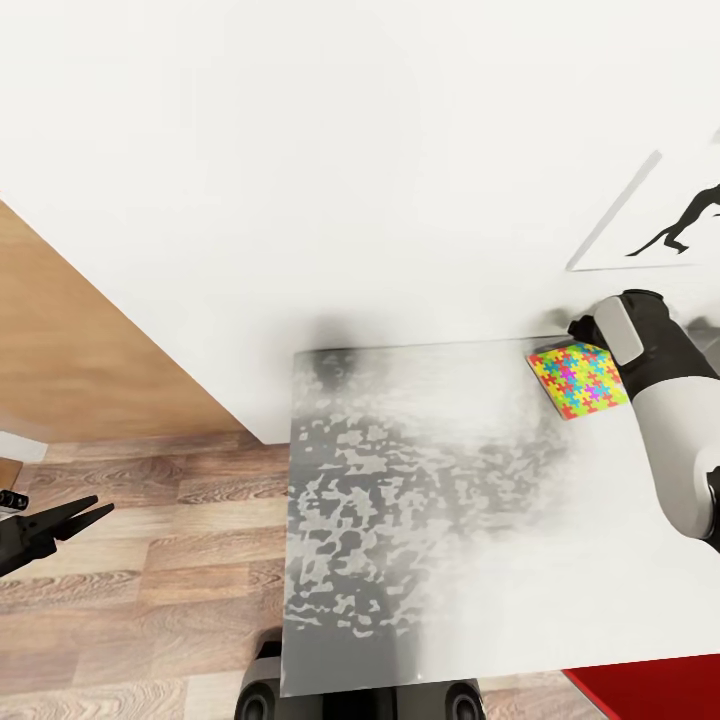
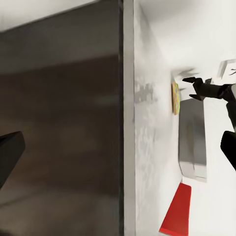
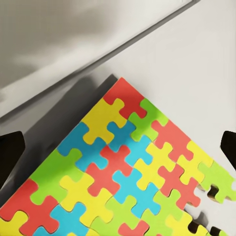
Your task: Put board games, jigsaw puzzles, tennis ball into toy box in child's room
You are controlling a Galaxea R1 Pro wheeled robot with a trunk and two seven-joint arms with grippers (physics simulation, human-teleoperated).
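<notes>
One jigsaw puzzle [image 1: 578, 380], a small multicoloured mosaic square, lies on the light-grey table [image 1: 420, 500] near its far edge by the wall. My right gripper [image 1: 583, 330] hovers over the puzzle's far corner. In the right wrist view the puzzle [image 3: 123, 177] spreads between the two dark fingertips [image 3: 10, 150], which stand wide apart, so the gripper is open and holds nothing. The left wrist view shows the puzzle [image 2: 175, 98] edge-on beside the open right gripper [image 2: 189, 88]. My left gripper [image 1: 85, 512] is open and empty, at about tabletop height left of the table.
A white wall runs behind the table, with a poster of a black figure [image 1: 680, 225] at the right. A wooden panel [image 1: 80, 340] and wood floor [image 1: 150, 540] lie to the left. Something flat and red [image 1: 640, 690] sits at the table's near right, beyond it a grey boxy object [image 2: 194, 147].
</notes>
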